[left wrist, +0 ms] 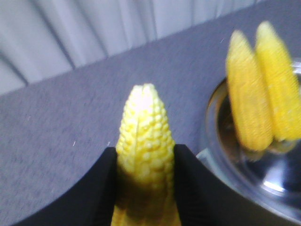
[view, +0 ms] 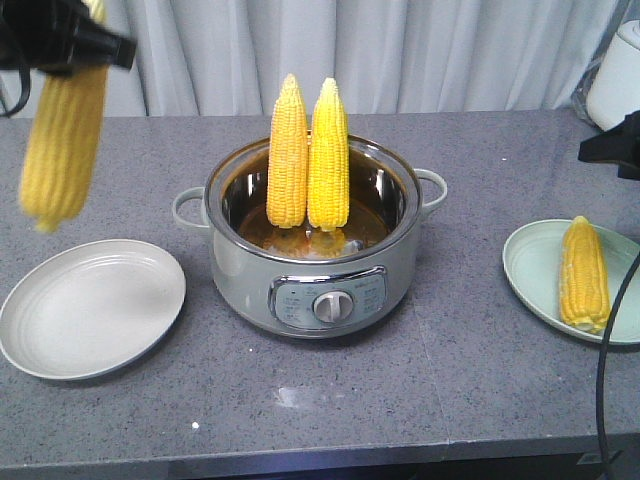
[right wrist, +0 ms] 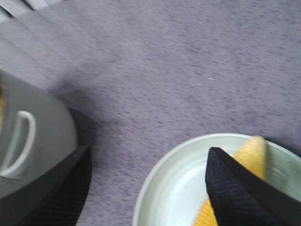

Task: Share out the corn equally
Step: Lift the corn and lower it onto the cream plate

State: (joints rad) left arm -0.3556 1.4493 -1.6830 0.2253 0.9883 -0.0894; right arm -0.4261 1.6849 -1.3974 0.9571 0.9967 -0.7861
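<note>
My left gripper (view: 85,45) is shut on a corn cob (view: 62,140), which hangs tip down above the far left of the counter, over the empty white plate (view: 90,305). In the left wrist view that cob (left wrist: 146,136) sits squeezed between the black fingers of the left gripper (left wrist: 146,162). Two more corn cobs (view: 288,150) (view: 328,155) stand upright in the pot (view: 300,250). A fourth cob (view: 585,272) lies on the pale green plate (view: 530,265) at the right. My right gripper (right wrist: 148,160) hovers open over that plate's rim (right wrist: 160,188), holding nothing.
The pot has side handles (view: 188,208) and a front control dial (view: 328,306). A white appliance (view: 615,70) stands at the back right corner. A black cable (view: 604,400) hangs at the right front. A curtain closes off the back of the grey counter.
</note>
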